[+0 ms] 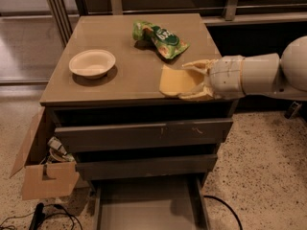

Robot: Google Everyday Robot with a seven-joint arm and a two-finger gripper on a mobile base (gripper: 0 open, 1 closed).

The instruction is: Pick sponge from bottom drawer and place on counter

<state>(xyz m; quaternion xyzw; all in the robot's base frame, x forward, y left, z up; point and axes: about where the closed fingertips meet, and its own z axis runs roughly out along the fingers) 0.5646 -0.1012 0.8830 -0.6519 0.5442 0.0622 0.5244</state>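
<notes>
My gripper reaches in from the right and is shut on the pale yellow sponge, holding it above the front right part of the tan counter. The sponge sticks out to the left of the yellowish fingers. The bottom drawer is pulled open below, and the part of its grey floor that shows is bare.
A cream bowl sits on the counter's left side. A green snack bag lies at the back, just behind the gripper. An open cardboard box with clutter stands on the floor to the left of the cabinet. Cables lie on the floor.
</notes>
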